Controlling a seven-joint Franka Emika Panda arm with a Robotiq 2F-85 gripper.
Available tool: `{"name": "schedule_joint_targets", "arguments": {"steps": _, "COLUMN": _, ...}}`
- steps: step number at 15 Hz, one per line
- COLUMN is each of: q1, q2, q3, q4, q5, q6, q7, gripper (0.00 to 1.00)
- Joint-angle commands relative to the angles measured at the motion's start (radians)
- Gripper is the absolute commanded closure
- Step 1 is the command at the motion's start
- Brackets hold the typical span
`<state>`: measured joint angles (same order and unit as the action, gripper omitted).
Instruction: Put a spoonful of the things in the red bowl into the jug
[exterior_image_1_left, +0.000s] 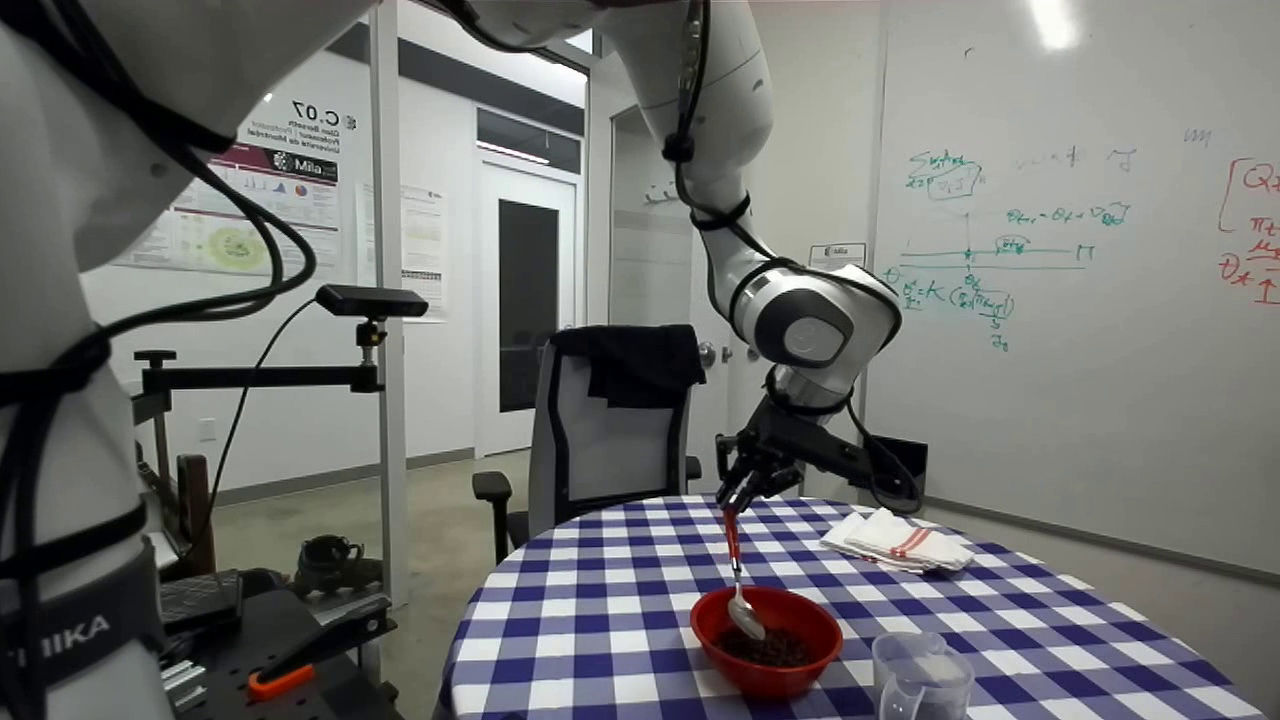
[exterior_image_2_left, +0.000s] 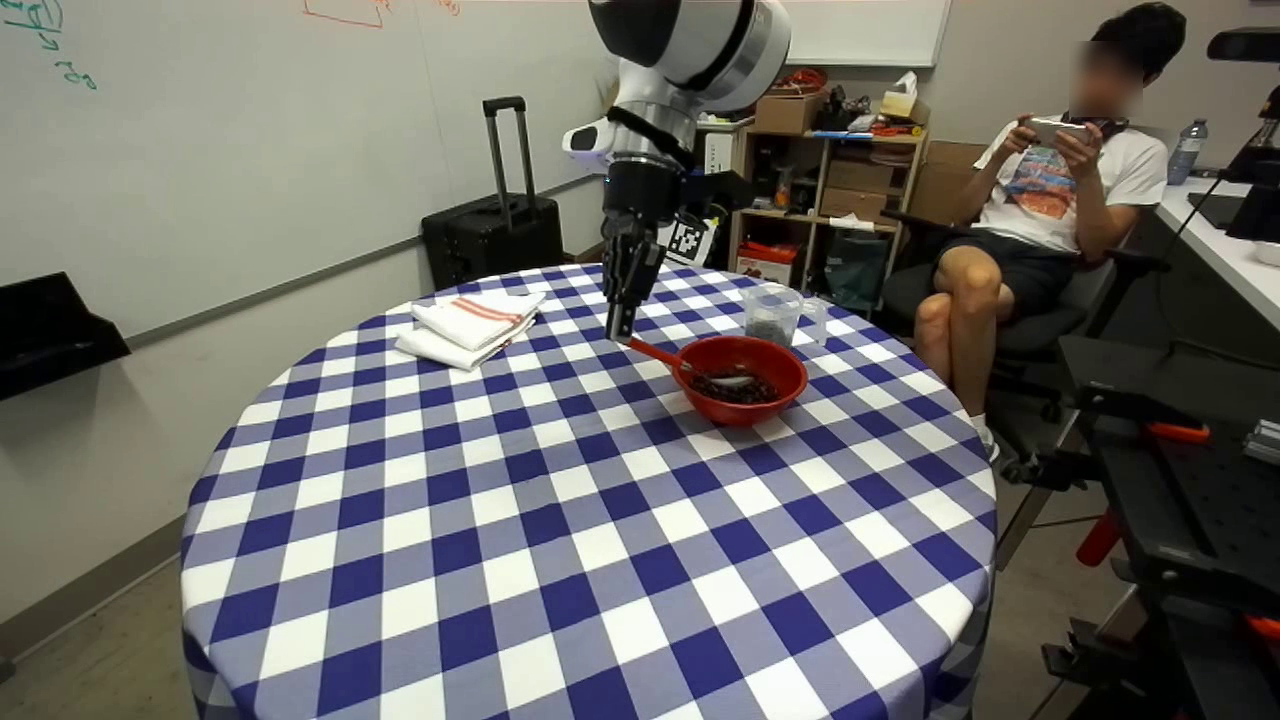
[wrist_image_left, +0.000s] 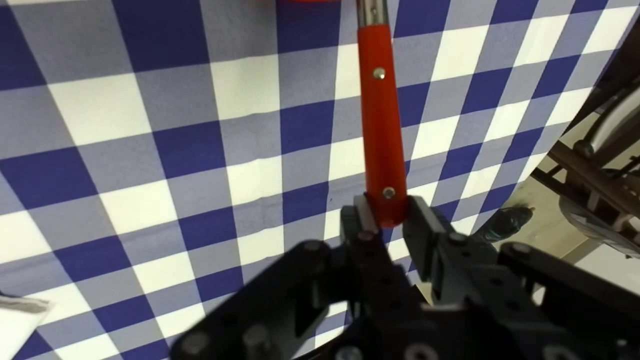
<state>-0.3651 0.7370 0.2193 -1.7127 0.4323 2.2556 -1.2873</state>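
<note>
Gripper (wrist_image_left: 391, 215) clasps the red-handled spoon (wrist_image_left: 380, 115) angled into the red bowl (exterior_image_2_left: 736, 413); jug (exterior_image_2_left: 775, 305) near the tabletop's (exterior_image_2_left: 880, 440) edge, broad gingham tablecloth (exterior_image_2_left: 480, 500) opposite.

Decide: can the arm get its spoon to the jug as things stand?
Probably yes: the gripper grips the spoon, and nothing shows above the jug beside the bowl. The spoon's tip would first have to lift clear of the bowl's rim.

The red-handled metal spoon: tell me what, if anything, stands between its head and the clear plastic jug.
The round, glossy red bowl does: the spoon has its head inside, so the wall stands between it and the jug. Past that rim, nothing else visible blocks the way; only blue-and-white checkered tablecloth shows in the gap.
</note>
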Motion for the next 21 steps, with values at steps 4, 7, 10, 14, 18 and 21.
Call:
{"name": "schedule_joint_targets", "arguments": {"steps": 4, "q1": -0.032, "q2": 0.029, "q3": 0.001, "q4": 0.033, "q5": 0.104, "q6": -0.009, "q7": -0.079, "gripper": 0.95}}
{"name": "schedule_joint_targets", "arguments": {"steps": 7, "q1": -0.032, "q2": 0.041, "q3": -0.007, "q4": 0.034, "q5": 0.119, "q6": -0.002, "q7": -0.078, "gripper": 0.95}}
{"name": "schedule_joint_targets", "arguments": {"steps": 10, "q1": -0.034, "q2": 0.053, "q3": -0.010, "q4": 0.030, "q5": 0.119, "q6": 0.010, "q7": -0.088, "gripper": 0.95}}
{"name": "schedule_joint_targets", "arguments": {"steps": 14, "q1": -0.029, "q2": 0.065, "q3": -0.015, "q4": 0.022, "q5": 0.112, "q6": 0.066, "q7": -0.083, "gripper": 0.95}}
{"name": "schedule_joint_targets", "arguments": {"steps": 18, "q1": -0.030, "q2": 0.079, "q3": -0.013, "q4": 0.016, "q5": 0.104, "q6": 0.142, "q7": -0.074, "gripper": 0.95}}
{"name": "schedule_joint_targets", "arguments": {"steps": 21, "q1": -0.028, "q2": 0.088, "q3": -0.015, "q4": 0.009, "q5": 0.093, "q6": 0.192, "q7": -0.063, "gripper": 0.95}}
